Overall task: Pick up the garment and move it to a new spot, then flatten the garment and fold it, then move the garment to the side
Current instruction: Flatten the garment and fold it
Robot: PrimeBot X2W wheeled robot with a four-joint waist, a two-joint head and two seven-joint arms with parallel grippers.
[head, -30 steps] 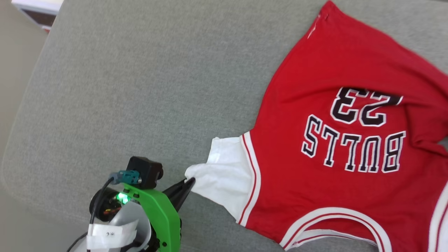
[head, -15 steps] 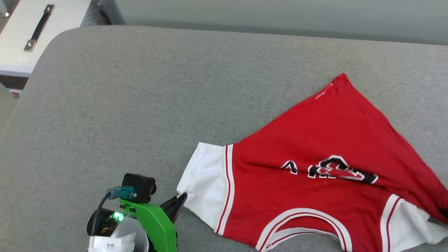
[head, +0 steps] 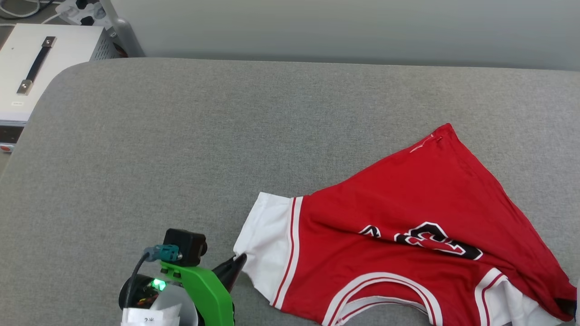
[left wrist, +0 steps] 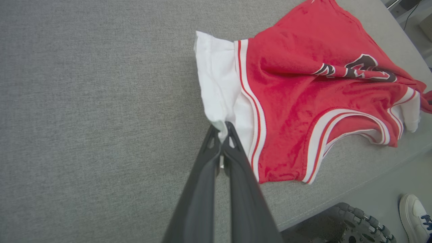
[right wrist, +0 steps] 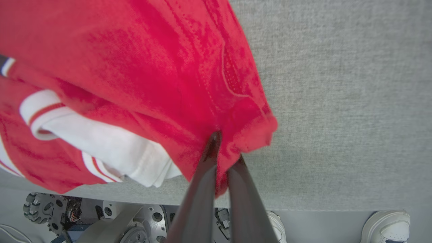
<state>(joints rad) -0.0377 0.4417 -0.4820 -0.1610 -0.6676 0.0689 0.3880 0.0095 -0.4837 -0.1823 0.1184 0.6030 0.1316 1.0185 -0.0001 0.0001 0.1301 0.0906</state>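
On the right-hand, near part of the grey fabric-topped desk (head: pixel 181 136) lies the red jersey T-shirt (head: pixel 408 213). It is bunched rather than spread. The black chest lettering is creased into a fold and only partly readable, and the striped collar trim faces the desk's near edge. Its far corner rests well short of the desk's far edge.

The left pincer (head: pixel 240 261) is closed on the corner of the white sleeve (head: pixel 267 231), on the side of the shirt nearer the desk's middle. In the left wrist view its two dark fingers (left wrist: pixel 233 135) meet with a tuck of white cloth pinched between them. The right pincer (right wrist: pixel 222 148) is clamped on a gathered red hem corner over the desk's near edge, with the other white sleeve (right wrist: pixel 111 148) hanging just beside it. The shirt therefore spans from one grip to the other, sagging between them.

Judging by this, the task is early. The pick-up is made and arranging the cloth on the desk looks to be the step in hand. Whether the new spot for the shirt is reached cannot be told. Flattening is not yet done, since the cloth is wrinkled and doubled over. Folding and setting the shirt toward the desk's side are left as well.
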